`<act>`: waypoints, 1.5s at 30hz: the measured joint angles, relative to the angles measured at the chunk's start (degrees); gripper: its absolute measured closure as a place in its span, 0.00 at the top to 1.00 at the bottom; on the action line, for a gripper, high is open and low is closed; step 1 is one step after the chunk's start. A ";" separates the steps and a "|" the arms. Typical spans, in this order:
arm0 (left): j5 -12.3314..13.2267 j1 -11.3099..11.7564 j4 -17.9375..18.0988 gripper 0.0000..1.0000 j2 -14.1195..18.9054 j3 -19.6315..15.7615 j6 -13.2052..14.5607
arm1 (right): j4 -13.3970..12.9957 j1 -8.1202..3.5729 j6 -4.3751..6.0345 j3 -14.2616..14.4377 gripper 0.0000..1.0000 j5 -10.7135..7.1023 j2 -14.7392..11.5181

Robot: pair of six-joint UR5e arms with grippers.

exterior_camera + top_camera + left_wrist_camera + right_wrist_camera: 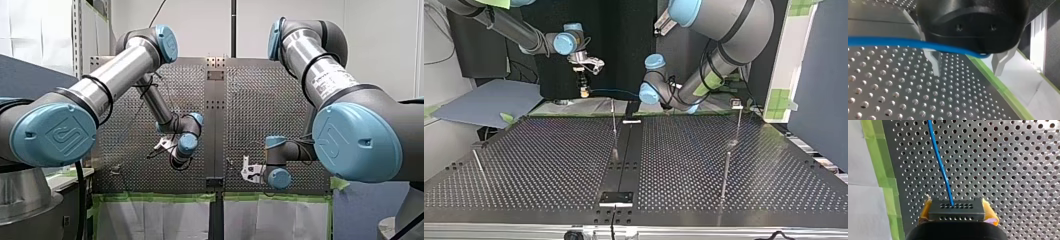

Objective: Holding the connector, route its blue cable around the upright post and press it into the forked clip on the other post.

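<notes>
Black rectangular connector clamped in right claw, between yellow pads; thin blue cable runs ahead over perforated metal tabletop; left claw spread, cable crossing its finger roots.

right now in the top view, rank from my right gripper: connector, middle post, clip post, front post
1. connector, in my right gripper
2. middle post, centre seam
3. clip post, view's right, back
4. front post, view's right, front

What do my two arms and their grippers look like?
The left arm and right arm are silver tubes with grey joints, light blue caps, black cables. The left gripper is black with pale fingers; the right gripper has yellow pads.
</notes>
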 joint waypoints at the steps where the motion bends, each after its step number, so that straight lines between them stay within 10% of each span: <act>1: 0.06 -0.06 -0.02 1.00 0.00 0.00 -0.16 | 0.06 0.01 -0.02 0.01 0.00 0.02 0.00; 23: 4.06 -0.03 -3.26 1.00 -7.24 3.73 -5.96 | 0.27 -0.03 -0.26 -0.03 0.00 0.14 0.00; 45: 14.12 -0.36 4.65 1.00 -7.76 3.94 -15.23 | -0.14 -1.13 -0.34 -0.04 0.00 -0.70 -0.01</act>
